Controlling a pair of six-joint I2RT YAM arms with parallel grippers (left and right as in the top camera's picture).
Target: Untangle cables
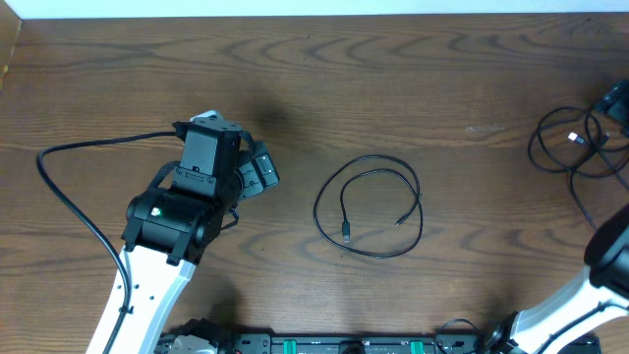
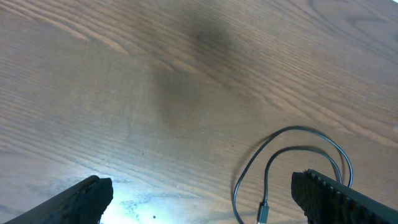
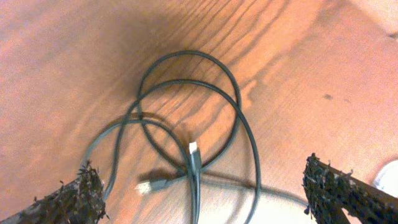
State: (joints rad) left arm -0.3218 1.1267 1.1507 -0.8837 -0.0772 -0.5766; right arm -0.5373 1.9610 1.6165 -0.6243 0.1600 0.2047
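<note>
One thin black cable (image 1: 369, 206) lies in a loose double loop at the table's middle, both plug ends inside the loop. My left gripper (image 1: 260, 175) is open and empty just left of it. In the left wrist view the loop (image 2: 292, 155) and one plug (image 2: 263, 213) lie near the right finger of the open left gripper (image 2: 200, 180). A tangle of black cables (image 1: 575, 147) lies at the right edge. My right gripper (image 1: 614, 98) hovers there, open. The right wrist view shows the crossing loops (image 3: 186, 99) and two plugs (image 3: 194, 155) between the open fingers (image 3: 200, 168). No white cable shows.
The wooden table (image 1: 393, 79) has its back edge along the top of the overhead view. The left arm's thick black wire (image 1: 69, 187) arcs over the left side. The right arm's body (image 1: 609, 261) stands at the lower right. A rail (image 1: 344, 344) runs along the front edge.
</note>
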